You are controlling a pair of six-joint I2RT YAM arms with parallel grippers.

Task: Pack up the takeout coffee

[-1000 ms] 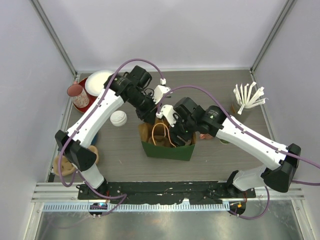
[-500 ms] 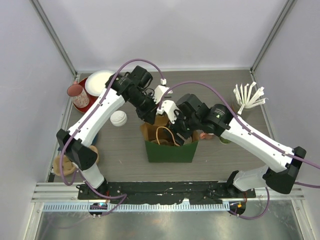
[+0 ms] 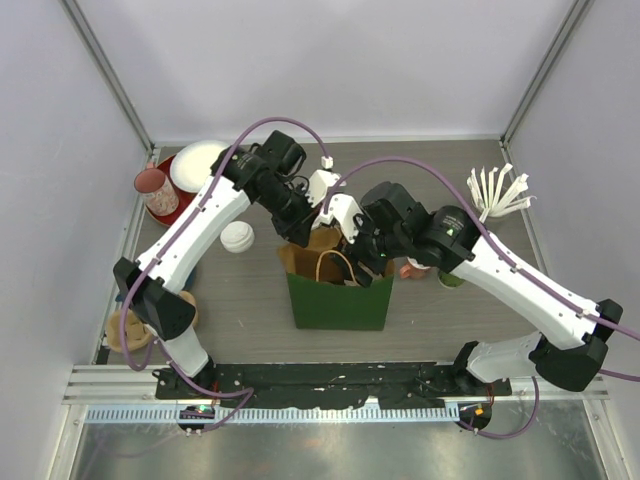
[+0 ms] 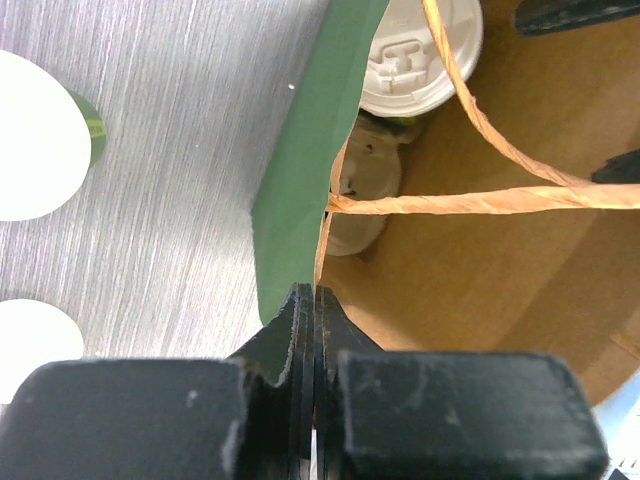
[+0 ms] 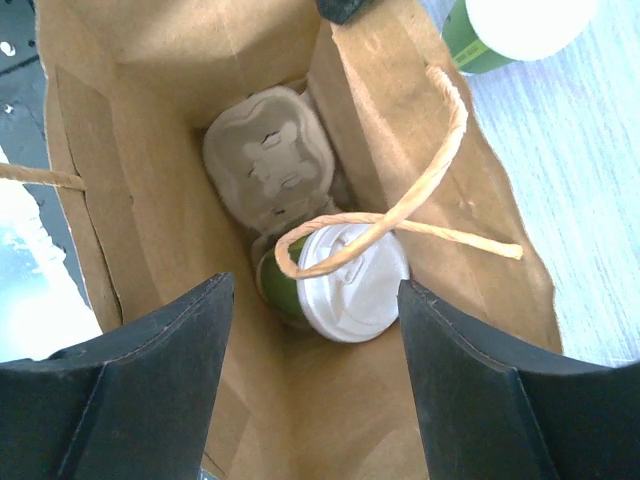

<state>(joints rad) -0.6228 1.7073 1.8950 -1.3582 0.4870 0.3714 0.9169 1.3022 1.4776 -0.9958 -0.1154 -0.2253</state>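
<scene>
One takeout coffee (image 5: 345, 280), a green cup with a white lid, leans inside the green paper bag (image 3: 340, 300) beside a cardboard cup carrier (image 5: 268, 165). The left wrist view shows the same cup (image 4: 420, 55) deep in the bag. The other lidded cup (image 3: 237, 237) stands on the table right of the bag. My left gripper (image 3: 298, 238) is shut on the bag's back rim (image 4: 300, 180). My right gripper (image 5: 315, 300) hangs open over the bag's mouth, its fingers either side of the cup below and not touching it.
A twine handle (image 5: 420, 190) loops across the bag's opening. A red plate with a pink cup (image 3: 153, 190) and a white plate (image 3: 195, 165) sit at the back left. A holder of white cutlery (image 3: 495, 195) stands at the back right. A green cup (image 3: 450, 278) is right of the bag.
My right gripper has risen out of the bag, still open. The bag now stands more upright. The left gripper keeps its hold on the rim.
</scene>
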